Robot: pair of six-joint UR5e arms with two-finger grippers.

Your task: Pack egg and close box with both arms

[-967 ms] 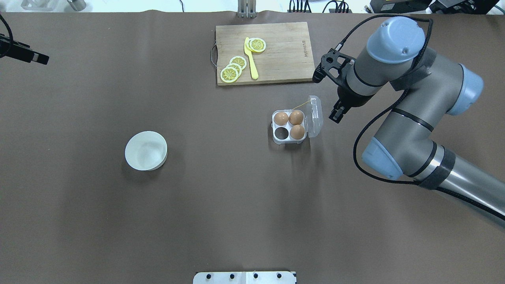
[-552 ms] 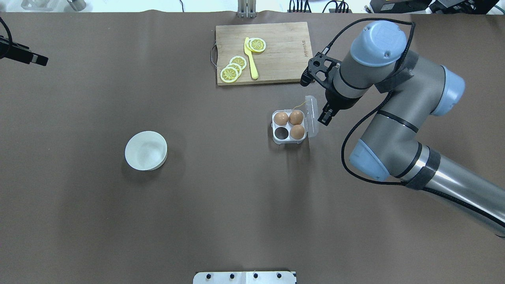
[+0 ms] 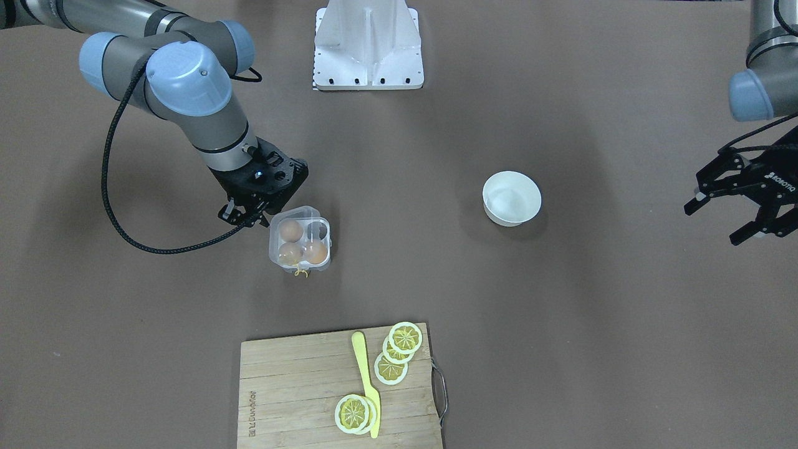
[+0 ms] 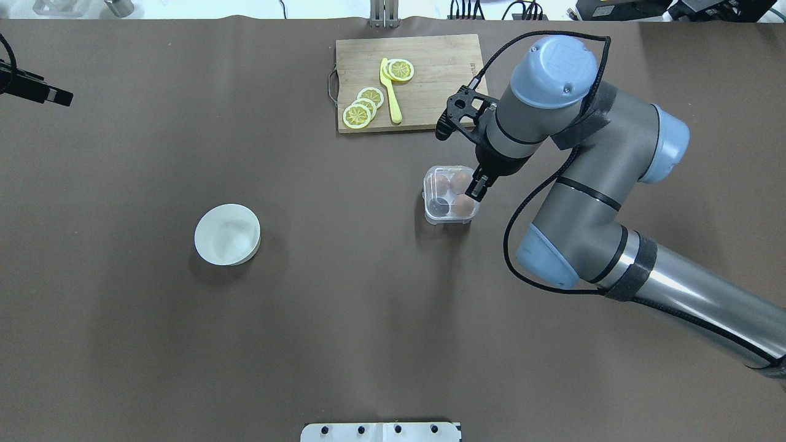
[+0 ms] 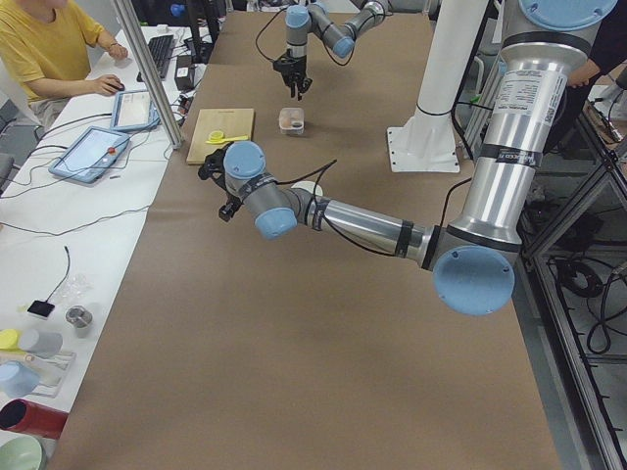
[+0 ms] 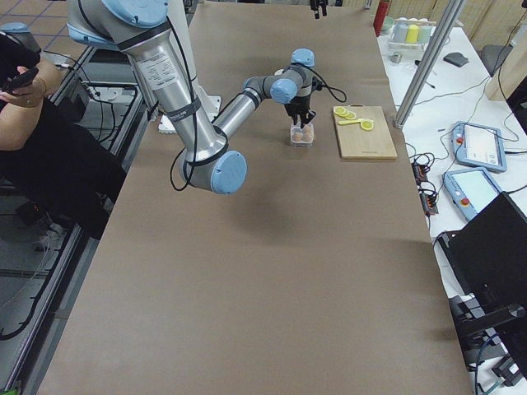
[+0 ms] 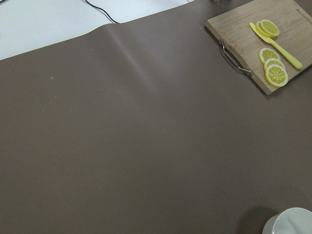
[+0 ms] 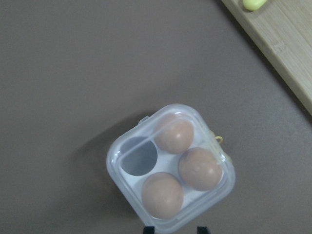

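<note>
The clear box stands mid-table with its lid folded down over the cells. Three brown eggs fill three cells and one cell is empty. I cannot tell which is the egg of the task. A yellow string hangs at the box's far side. My right gripper hovers over the box's right edge. Its fingertips stand slightly apart, open, with nothing held. My left gripper hangs open far off at the table's left side, holding nothing.
A wooden cutting board with lemon slices and a yellow knife lies beyond the box. A white bowl sits left of centre. The white base stands at the robot's edge. People sit at side desks.
My right arm swung left toward the box. The lid, standing open on the box's right before, now lies over the eggs. The left arm barely moved.
</note>
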